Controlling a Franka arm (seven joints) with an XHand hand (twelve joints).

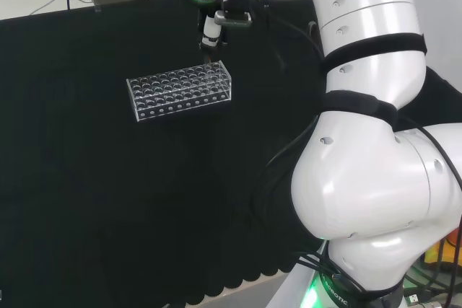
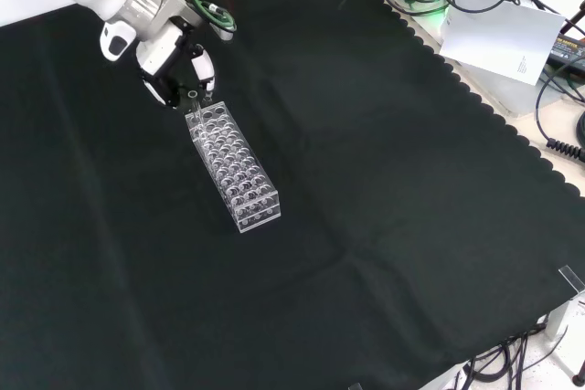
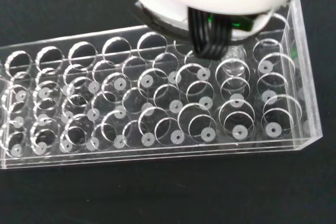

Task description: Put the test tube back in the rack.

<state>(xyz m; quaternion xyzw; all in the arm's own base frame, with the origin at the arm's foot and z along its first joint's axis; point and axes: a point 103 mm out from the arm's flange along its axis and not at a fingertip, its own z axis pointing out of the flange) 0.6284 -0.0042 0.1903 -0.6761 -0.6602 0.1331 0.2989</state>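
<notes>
My robot hand (image 2: 174, 75) hangs right over the far end of the clear rack (image 2: 233, 167) in the front view. A thin glassy line below the fingers (image 2: 203, 70) looks like the test tube (image 2: 195, 112), tip already down in a rack hole. Fingers seem pinched on it, tho can't fully confirm. Rack stands mid table (image 2: 384, 180). Left to do, I reckon: lower tube fully into its hole, let go.

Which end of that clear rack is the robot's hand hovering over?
The hand is over the rack's far end in the front view, the right end in the head view. The other end stands clear of it.
</notes>
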